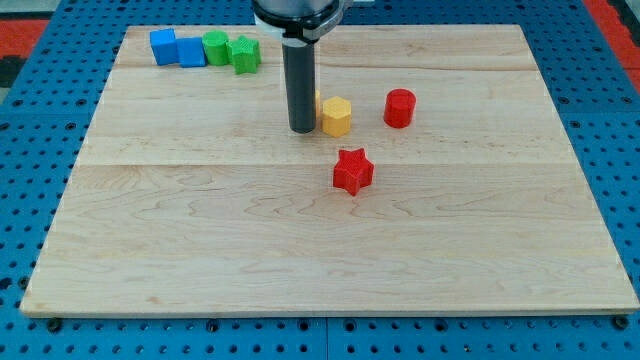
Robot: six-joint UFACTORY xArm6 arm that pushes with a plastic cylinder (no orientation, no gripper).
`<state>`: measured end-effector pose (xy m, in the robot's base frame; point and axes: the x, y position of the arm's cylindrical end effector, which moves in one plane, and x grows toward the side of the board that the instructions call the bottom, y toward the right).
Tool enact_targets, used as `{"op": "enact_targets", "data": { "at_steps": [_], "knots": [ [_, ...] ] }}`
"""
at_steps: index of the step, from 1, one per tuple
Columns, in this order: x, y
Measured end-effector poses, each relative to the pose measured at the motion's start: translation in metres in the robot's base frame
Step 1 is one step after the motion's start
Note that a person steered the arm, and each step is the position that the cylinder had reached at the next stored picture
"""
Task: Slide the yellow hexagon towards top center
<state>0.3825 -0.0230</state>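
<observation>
Closest to the camera is the red star (352, 171), sitting a bit below the middle of the frame, just below and slightly right of the yellow hexagon (336, 116). That hexagon is the one that matters, and it's parked in the upper-middle part of the frame, a touch right of center on the wooden bench (300, 250).

Right beside the hexagon on its left is my tip (303, 130), the bottom end of the dark rod coming straight down from the top of the frame. It looks like it's touching or as good as touching the hexagon's left side, hard to call which. There's also a sliver of something yellowish peeking out behind the rod just above the hexagon, can't tell what it is. No gripper on this rig, just the rod, so there's nothing to open, close or hold.

Moving outward, a red cylinder (399, 107) stands to the hexagon's right, near but clearly apart.

Way off in the upper left of the frame there's a tight row along the bench edge: a blue cube (163, 46), another blue block (191, 52), a green cylinder (216, 46) and a green star-ish block (243, 54), all bunched up and touching or nearly so.
</observation>
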Motion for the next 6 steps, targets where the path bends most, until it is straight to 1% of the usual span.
{"op": "enact_targets", "data": {
  "at_steps": [1,2,3,4,5,6],
  "knots": [
    [-0.014,-0.008],
    [0.057,-0.017],
    [0.038,0.036],
    [0.014,0.025],
    [0.007,0.031],
    [-0.037,0.058]
  ]
}}
